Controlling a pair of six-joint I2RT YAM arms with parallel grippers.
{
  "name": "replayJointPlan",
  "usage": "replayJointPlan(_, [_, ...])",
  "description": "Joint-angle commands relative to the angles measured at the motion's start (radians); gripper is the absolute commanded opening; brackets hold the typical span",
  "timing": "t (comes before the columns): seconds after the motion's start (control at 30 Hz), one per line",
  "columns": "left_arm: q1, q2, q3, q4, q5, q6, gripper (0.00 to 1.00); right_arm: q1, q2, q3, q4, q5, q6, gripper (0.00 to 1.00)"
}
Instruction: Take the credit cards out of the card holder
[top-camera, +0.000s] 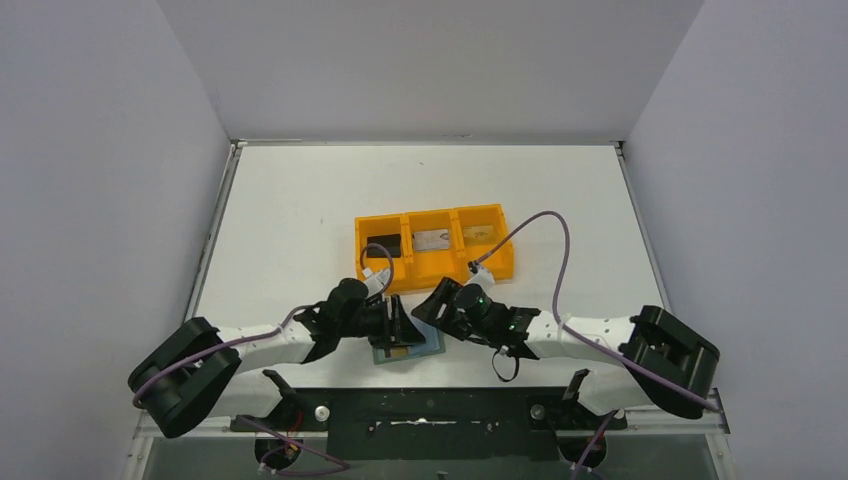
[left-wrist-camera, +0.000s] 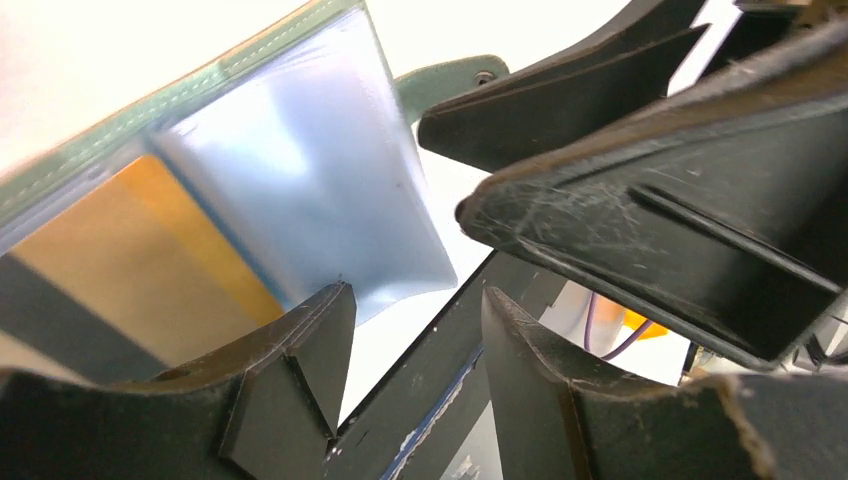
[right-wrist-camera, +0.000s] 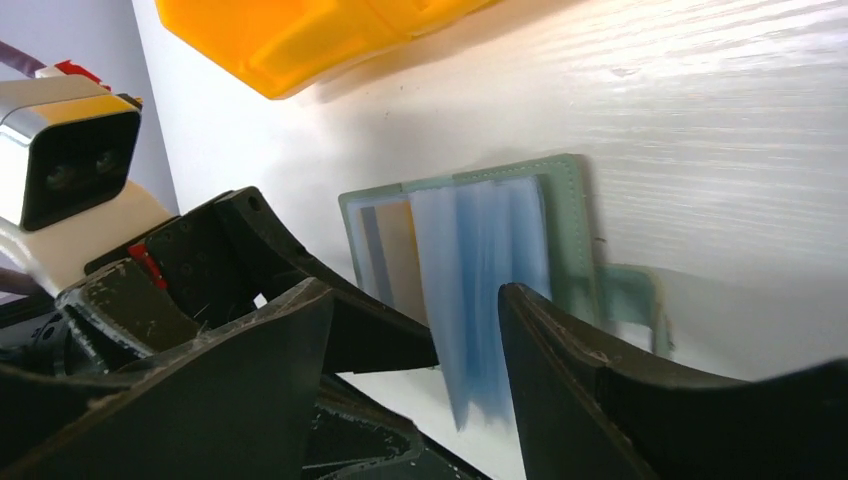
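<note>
The left pincer (left-wrist-camera: 417, 305) stands partly open with nothing clamped. Just ahead of its fingertips the card holder (right-wrist-camera: 565, 230) lies spread open on the bench (right-wrist-camera: 700, 120). The right pincer (right-wrist-camera: 415, 300) faces it from the far side, also open; the holder's pale blue pocket (right-wrist-camera: 480, 260) rises loose between its fingers, not pinched. Beside that pocket, toward the left pincer, a tan card (left-wrist-camera: 120, 260) with a dark stripe sits partly covered in its slot.

The card looks light, stiff and slick, so it is best pinched at its exposed end and drawn along the slot. The holder is soft and light, and would likely drag along unless the other pincer pins its stitched rim or tab (left-wrist-camera: 445, 80). Farther out, beyond both pincers, the orange tray (right-wrist-camera: 300, 40) holds a black card (top-camera: 383, 243) and a silvery card (top-camera: 432, 239).
</note>
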Motion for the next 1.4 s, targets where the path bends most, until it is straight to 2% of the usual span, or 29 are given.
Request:
replayJointPlan(0.0, [-0.027,0.077,0.087,0.104,0.034,0.036,0.49,0.025,-0.108,0.050,-0.240,0.179,-0.024,0.64])
replayJointPlan(0.2, [-0.061,0.221,0.148,0.113,0.007,0.034,0.46,0.064,-0.234,0.048,-0.392,0.294,0.005,0.70])
replayJointPlan(0.33, [-0.076,0.246,0.143,0.135,0.009,0.026,0.44,0.083,-0.308,0.025,-0.425,0.346,0.023,0.78])
replayJointPlan(0.4, [-0.079,0.207,0.147,0.120,0.000,0.029,0.43,0.093,-0.340,0.010,-0.438,0.375,0.054,0.85])
replayJointPlan(0.47, [-0.079,0.134,0.168,0.052,-0.021,0.051,0.43,0.095,-0.377,-0.006,-0.445,0.397,0.090,0.96])
replayJointPlan(0.5, [-0.079,0.094,0.184,0.009,-0.035,0.073,0.43,0.096,-0.396,-0.018,-0.441,0.404,0.110,0.98])
replayJointPlan(0.63, [-0.078,-0.080,0.250,-0.191,-0.150,0.141,0.48,0.092,-0.498,-0.135,-0.291,0.371,0.128,0.98])
replayJointPlan(0.73, [-0.069,-0.206,0.257,-0.320,-0.293,0.157,0.50,0.089,-0.555,-0.211,-0.103,0.331,0.066,0.99])
replayJointPlan(0.8, [-0.053,-0.278,0.245,-0.417,-0.379,0.137,0.51,0.090,-0.556,-0.204,-0.081,0.320,0.047,0.91])
replayJointPlan(0.9, [-0.004,-0.368,0.209,-0.586,-0.472,0.071,0.51,0.097,-0.489,-0.120,-0.160,0.309,0.018,0.72])
replayJointPlan(1.17, [0.105,-0.615,0.102,-0.716,-0.482,-0.001,0.51,0.139,-0.073,0.209,-0.251,0.195,-0.133,0.38])
replayJointPlan(1.27, [0.108,-0.675,0.134,-0.827,-0.575,-0.034,0.54,0.155,0.060,0.334,-0.297,0.165,-0.171,0.34])
replayJointPlan(1.37, [0.108,-0.722,0.163,-0.900,-0.644,-0.042,0.56,0.168,0.149,0.416,-0.342,0.143,-0.198,0.35])
